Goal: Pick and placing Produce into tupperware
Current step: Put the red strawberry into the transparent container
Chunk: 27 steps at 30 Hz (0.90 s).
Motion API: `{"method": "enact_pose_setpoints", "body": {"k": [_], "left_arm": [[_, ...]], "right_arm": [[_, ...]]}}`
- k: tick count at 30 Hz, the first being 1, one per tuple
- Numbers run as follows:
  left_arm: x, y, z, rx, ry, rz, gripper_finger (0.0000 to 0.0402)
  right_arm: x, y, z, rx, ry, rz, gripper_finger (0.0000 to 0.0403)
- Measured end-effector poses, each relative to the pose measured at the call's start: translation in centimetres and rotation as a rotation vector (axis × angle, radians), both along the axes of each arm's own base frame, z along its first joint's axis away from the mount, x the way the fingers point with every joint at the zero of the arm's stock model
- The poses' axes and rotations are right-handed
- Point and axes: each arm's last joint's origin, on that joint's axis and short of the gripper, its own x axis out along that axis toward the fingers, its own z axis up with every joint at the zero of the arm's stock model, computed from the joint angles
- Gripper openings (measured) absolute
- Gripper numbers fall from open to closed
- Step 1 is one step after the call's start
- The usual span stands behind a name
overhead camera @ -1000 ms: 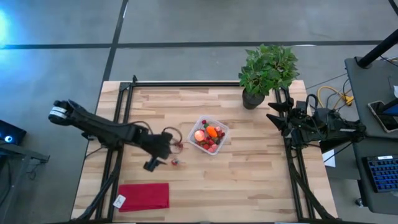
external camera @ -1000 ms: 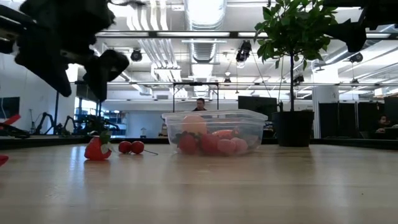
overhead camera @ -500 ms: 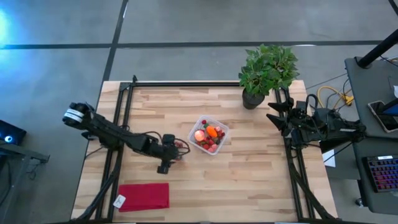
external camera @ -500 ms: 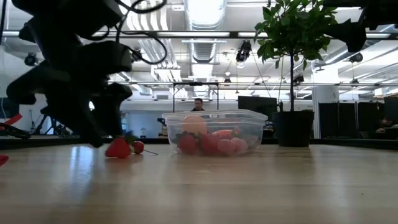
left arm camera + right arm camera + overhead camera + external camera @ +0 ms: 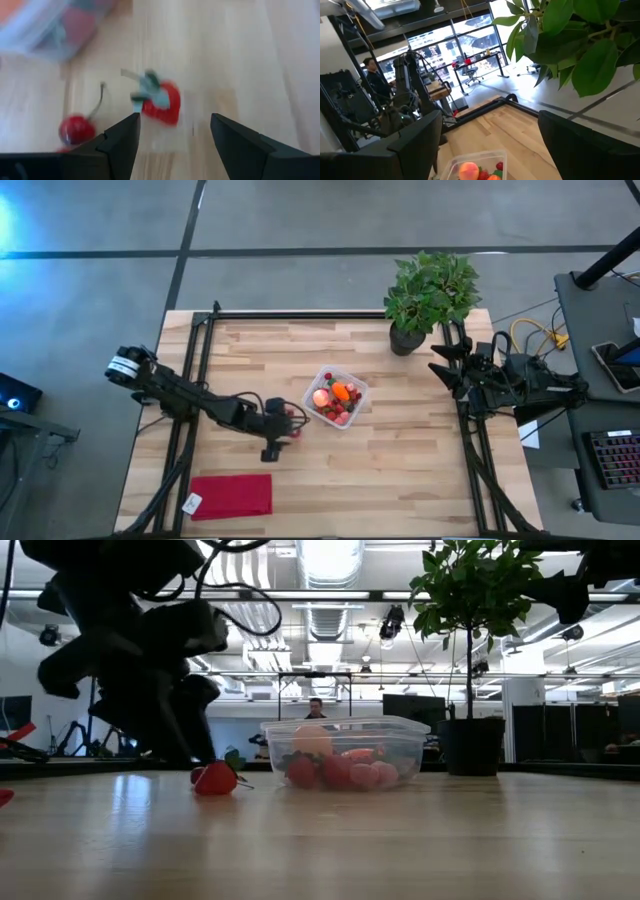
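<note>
Left gripper (image 5: 172, 132): fingers spread, holding nothing, low over the table.
Strawberry (image 5: 161, 102): on the wood just ahead of that gripper, between its fingers' lines, leafy end towards tupperware (image 5: 336, 397).
Tupperware: right of strawberry, part filled.
Right gripper (image 5: 487, 145): spread, empty, parked far right; left arm nearer.

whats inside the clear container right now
The container holds a pale round fruit, an orange carrot-shaped piece and small red pieces; anything beneath them is covered.

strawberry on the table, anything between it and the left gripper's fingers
Nothing: in the left wrist view the strawberry lies just beyond the open left gripper, only bare table between them.
</note>
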Motion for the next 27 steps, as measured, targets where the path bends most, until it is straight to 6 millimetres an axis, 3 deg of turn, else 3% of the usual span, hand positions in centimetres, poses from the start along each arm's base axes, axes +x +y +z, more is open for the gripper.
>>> {"method": "enact_pose_setpoints", "body": {"k": [19,27], "left_arm": [[1.8,0.3,-2.1,-0.039,-0.041,0.168,0.0226],[1.9,0.5,-2.0,-0.026,-0.070,0.190,0.0170]], "right_arm": [[0.0,0.0,0.0,0.000,0.000,0.000,0.0322],[0.0,0.0,0.0,0.000,0.000,0.000,0.0322]]}}
